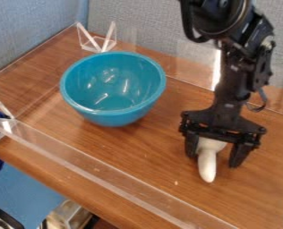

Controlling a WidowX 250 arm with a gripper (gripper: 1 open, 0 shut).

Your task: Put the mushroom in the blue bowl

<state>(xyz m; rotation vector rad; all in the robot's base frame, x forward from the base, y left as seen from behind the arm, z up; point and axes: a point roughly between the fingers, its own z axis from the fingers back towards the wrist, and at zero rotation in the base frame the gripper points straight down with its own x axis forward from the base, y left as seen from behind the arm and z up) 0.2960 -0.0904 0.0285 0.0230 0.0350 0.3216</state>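
The cream-white mushroom (208, 166) lies on the wooden table at the right, its lower stem showing between my fingers and its cap end hidden behind the gripper. My gripper (216, 154) is open and straddles the mushroom, one finger on each side. The black arm rises above it toward the top right. The turquoise-blue bowl (112, 87) stands upright and empty at the left, well apart from the gripper.
A clear acrylic wall (102, 170) runs along the table's front edge and another along the back. A clear plastic stand (98, 37) sits behind the bowl. Bare wood (156, 148) lies between bowl and mushroom.
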